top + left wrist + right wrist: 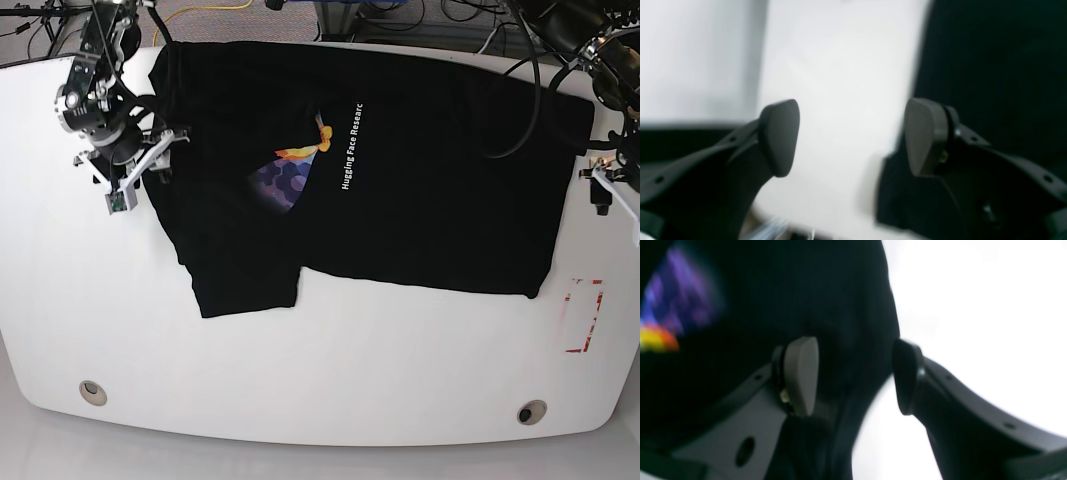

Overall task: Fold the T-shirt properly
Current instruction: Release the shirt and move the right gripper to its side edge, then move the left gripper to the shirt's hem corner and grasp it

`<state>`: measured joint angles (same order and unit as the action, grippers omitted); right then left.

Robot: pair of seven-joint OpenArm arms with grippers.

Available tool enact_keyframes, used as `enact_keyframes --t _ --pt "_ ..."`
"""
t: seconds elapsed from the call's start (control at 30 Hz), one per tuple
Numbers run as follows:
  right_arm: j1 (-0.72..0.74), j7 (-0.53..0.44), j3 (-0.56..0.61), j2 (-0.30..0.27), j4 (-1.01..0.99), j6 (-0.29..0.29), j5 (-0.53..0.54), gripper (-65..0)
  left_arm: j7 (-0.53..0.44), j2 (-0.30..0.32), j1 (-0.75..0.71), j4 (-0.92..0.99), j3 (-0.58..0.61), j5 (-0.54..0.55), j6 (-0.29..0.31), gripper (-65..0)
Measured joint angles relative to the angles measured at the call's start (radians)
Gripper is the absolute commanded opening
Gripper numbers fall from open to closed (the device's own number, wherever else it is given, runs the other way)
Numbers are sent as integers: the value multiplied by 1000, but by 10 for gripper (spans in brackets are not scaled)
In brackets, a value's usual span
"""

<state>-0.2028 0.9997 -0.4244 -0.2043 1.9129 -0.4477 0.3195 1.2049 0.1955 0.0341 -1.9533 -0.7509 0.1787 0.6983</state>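
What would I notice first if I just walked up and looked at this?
The big black T-shirt spread across the far half of the white table, with a colorful print and white lettering in its middle. Next, the two robot grippers: the right gripper over the shirt's edge on the base view's left, the left gripper just off its edge on the view's right, both open.

The T-shirt (400, 170) lies spread on the table (320, 370), with the right pincer (140, 172) at its left edge and the left pincer (615, 195) beside its right edge.
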Motion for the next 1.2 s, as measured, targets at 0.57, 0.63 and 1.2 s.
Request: enact_keyframes --t 0.57,0.63,1.2 --pt "417 -126 60 -96 -576 1 -6 -306 -97 -20 55 2 164 -6 -98 -187" --pt "426 -154 69 -96 -611 1 -2 -306 -107 -17 71 2 162 -5 -107 -187" --pt "433 -218 125 26 -697 -2 -2 -304 -99 -9 66 25 158 -5 -111 -187"
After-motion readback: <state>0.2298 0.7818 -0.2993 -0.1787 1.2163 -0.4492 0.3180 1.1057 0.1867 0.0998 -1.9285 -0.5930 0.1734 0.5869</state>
